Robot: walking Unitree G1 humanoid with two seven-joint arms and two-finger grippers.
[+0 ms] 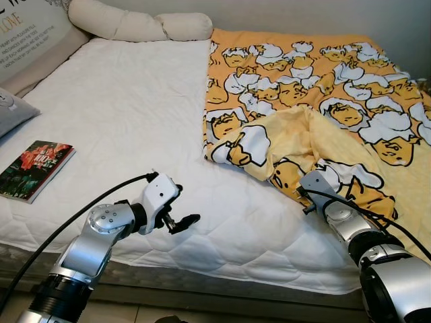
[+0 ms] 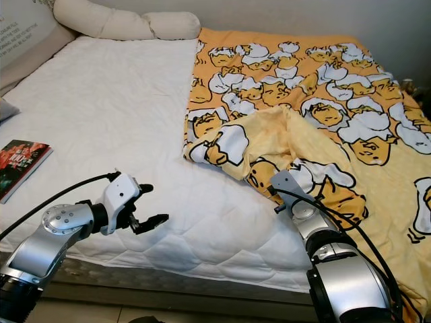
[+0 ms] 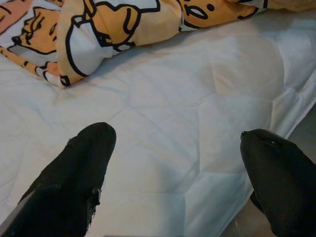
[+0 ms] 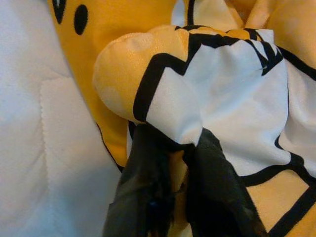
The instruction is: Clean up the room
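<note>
Right gripper pinches the yellow blanket, probably to spread it.
Beside the blanket's bunched fold, left gripper hovers spread and empty over the white mattress.

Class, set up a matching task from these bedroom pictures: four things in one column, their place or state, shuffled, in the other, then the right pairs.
Things
1. book
2. yellow cartoon blanket
3. left gripper
4. right gripper

Places or states
A. open, over the bare white mattress
B. shut on a fold of cloth
C. flat near the bed's left edge
D. spread over the bed's right half, near corner bunched

Pairs: 1-C, 2-D, 3-A, 4-B
</note>
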